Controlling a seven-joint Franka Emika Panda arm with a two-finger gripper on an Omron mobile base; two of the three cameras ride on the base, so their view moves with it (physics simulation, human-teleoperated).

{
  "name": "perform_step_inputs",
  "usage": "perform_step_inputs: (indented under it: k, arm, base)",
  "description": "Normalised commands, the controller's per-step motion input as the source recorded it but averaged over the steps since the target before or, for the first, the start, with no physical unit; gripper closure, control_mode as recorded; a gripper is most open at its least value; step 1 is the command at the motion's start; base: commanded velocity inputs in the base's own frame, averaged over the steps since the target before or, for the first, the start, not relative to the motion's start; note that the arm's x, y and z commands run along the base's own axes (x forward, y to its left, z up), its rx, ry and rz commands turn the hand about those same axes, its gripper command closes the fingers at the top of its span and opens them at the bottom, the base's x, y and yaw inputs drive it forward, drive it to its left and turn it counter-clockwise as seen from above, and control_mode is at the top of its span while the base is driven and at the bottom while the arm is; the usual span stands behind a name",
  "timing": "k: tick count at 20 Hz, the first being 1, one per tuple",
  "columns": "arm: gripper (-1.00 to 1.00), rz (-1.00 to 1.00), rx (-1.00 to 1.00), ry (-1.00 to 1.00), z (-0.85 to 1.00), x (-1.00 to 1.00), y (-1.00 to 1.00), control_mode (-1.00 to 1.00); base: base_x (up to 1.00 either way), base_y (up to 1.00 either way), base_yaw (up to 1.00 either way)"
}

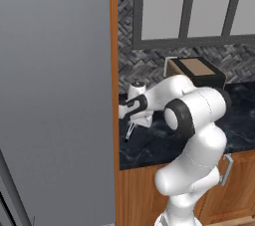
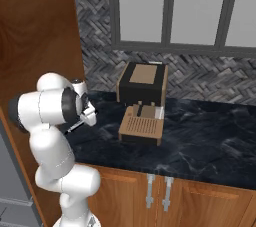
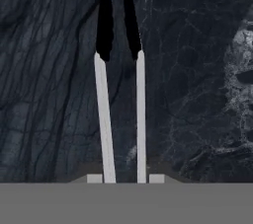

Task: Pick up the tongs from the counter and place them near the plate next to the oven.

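— Black marble counter [image 3: 197, 94] under my gripper [image 3: 122, 178]?
— Yes. I see the fingers [image 3: 94, 178] clenched on the tongs [image 3: 121, 94], which reach straight out from between them, above it.

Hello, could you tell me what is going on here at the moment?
The white Franka arm is holding the tongs in its gripper, lifted above the black marbled counter, near the tall wooden cabinet column at the counter's end. A brown and black coffee machine stands on the counter nearby.
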Motion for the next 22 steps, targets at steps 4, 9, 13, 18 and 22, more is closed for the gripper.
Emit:
perform_step_inputs:
  k: [4,9,13,18,22]
  arm:
    - [1.00,0.00,0.11,-0.16,0.96,-0.62,-0.31,-1.00]
    - [1.00,0.02,0.16,-0.14,1.00,-0.80,-0.39,-1.00]
    - [1.00,0.04,0.09,-0.05,1.00,-0.82,-0.52,-1.00]
    - [1.00,0.14,0.00,-0.01,1.00,-0.75,-0.61,-1.00]
    - [1.00,0.22,-0.08,-0.05,1.00,-0.73,-0.50,-1.00]
  base:
    - [0.00,0.00,0.00]
    - [0.00,0.00,0.00]
    - [0.00,0.00,0.00]
    - [0.00,0.00,0.00]
    - [0.00,0.00,0.00]
